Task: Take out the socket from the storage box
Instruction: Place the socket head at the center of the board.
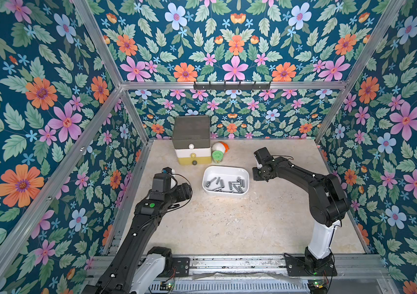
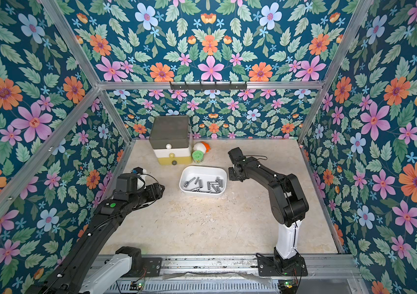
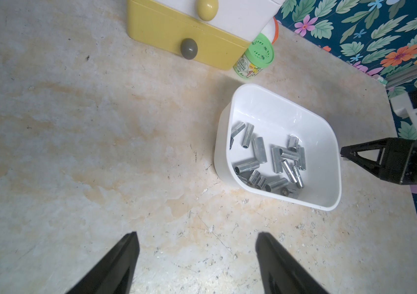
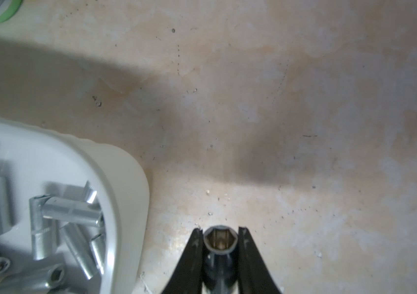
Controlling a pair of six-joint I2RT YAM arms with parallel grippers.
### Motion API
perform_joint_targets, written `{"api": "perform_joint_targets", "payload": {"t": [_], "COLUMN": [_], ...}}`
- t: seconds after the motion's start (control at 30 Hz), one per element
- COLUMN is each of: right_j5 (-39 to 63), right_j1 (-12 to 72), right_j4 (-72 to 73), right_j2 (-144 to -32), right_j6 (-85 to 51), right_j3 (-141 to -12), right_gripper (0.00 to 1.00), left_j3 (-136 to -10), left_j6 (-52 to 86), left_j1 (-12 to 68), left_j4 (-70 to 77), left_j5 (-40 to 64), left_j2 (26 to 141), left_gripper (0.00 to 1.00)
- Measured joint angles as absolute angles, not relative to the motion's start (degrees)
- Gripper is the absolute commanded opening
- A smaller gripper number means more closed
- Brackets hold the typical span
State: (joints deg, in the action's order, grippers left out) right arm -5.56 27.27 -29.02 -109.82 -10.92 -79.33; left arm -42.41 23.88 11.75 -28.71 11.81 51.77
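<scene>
The white storage box (image 1: 224, 193) (image 2: 201, 193) sits mid-table, in front of the drawer tower, with several silver sockets (image 1: 230, 184) (image 3: 258, 150) lying loose in it. My right gripper (image 4: 219, 230) is shut on one socket (image 4: 219, 240), whose hexagonal opening faces the wrist camera. It hovers over bare table just outside the box's right-hand wall (image 4: 115, 203). In the left wrist view that gripper (image 3: 343, 154) shows beside the box. My left gripper (image 3: 197, 236) is open and holds nothing, above bare table to the left of the box (image 3: 221, 142).
A grey, white and yellow drawer tower (image 1: 192, 140) stands at the back. Beside it are a green-lidded jar (image 1: 218, 155) and a white and orange bottle (image 1: 220, 147). A black hook rack (image 1: 231, 85) hangs on the back rail. Flowered walls close in three sides.
</scene>
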Motion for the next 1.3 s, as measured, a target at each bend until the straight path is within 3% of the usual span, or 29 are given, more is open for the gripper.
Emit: {"api": "perform_joint_targets", "payload": {"t": [0.77, 1.3], "right_j5": [-6.59, -6.83], "right_j1": [27.27, 27.27], "right_j4": [-30.3, -30.46], "right_j2": [-118.41, -118.61], "right_j6": [-15.14, -15.31], "right_j3": [-83.53, -83.72], "right_gripper": [0.14, 0.33], "left_j3": [-42.35, -42.35], "left_j6": [23.92, 23.94], "left_j1": [12.14, 12.95], "left_j4": [-28.71, -28.73], "left_j5": [10.94, 10.39], "left_j2": [51.77, 51.72], "left_gripper": [0.8, 0.82]}}
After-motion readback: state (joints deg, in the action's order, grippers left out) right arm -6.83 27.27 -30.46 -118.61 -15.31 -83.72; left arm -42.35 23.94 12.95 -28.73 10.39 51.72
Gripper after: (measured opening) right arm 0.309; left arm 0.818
